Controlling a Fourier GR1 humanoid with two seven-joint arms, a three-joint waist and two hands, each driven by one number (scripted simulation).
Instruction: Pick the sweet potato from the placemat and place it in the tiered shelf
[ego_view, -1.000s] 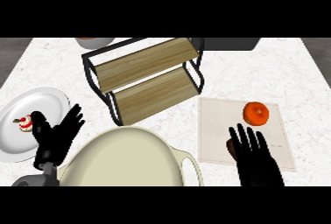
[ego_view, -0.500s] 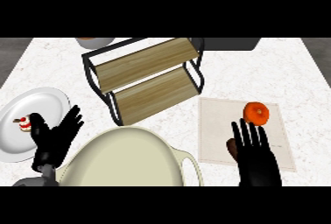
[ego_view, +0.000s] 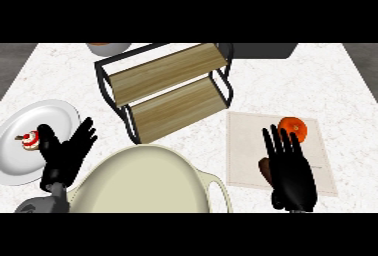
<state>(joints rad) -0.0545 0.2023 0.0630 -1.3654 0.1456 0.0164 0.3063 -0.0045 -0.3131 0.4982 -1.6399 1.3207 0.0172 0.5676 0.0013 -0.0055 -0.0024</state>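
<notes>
The speckled white desk (ego_view: 325, 75) carries a black-framed tiered shelf (ego_view: 166, 92) with two wooden boards near the back, a pale placemat (ego_view: 247, 150) to its right, a white plate (ego_view: 52, 125) at the left — and a big cream pot (ego_view: 148, 185) at the front edge.

We hold our right hand (ego_view: 292, 172) flat over the placemat (ego_view: 247, 150), palm down, fingers straight and slightly spread, their tips reaching toward the mat's far edge. The thumb sits tucked at the hand's inner side, nearer the mat's middle. The wrist enters from the lower edge, just past the mat's near border. Our left hand (ego_view: 65, 154) rests well away from the placemat, far to its left, fingers straight and fanned upward, thumb splayed outward. Its grey forearm shows only at the lower left corner.
</notes>
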